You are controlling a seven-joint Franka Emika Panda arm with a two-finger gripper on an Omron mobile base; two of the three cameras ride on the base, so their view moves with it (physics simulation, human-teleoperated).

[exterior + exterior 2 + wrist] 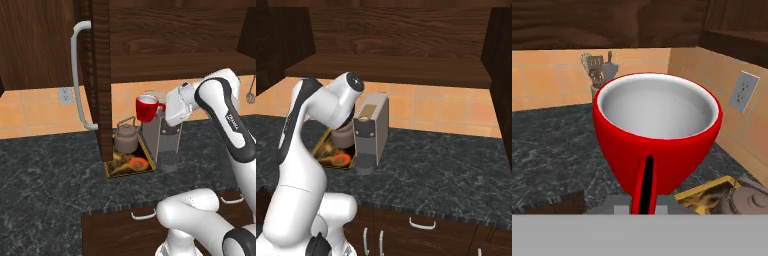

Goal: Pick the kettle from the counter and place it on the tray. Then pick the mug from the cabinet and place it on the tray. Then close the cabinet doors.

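Counter (pixel 552 150) utensils (pixel 594 67) behind mug (pixel 657 130).

From the right base camera I see my white arm hiding part of the yellow-rimmed tray (pixel 331 155); the hand camera crops the squat grey-brown kettle (pixel 754 200).

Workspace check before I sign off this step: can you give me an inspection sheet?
Surface: dark marbled counter, nothing spilled.
Job's things: kettle sits on tray; red mug held in the air beside the coffee machine, high up, nearer the tray's front end; cabinet door open.
Clutter: utensil holder by the tiled wall.
Grippers: gripper, jaws shut on the mug's handle.
Cables: nothing seen.
Surroundings: wall outlet, drawers below.
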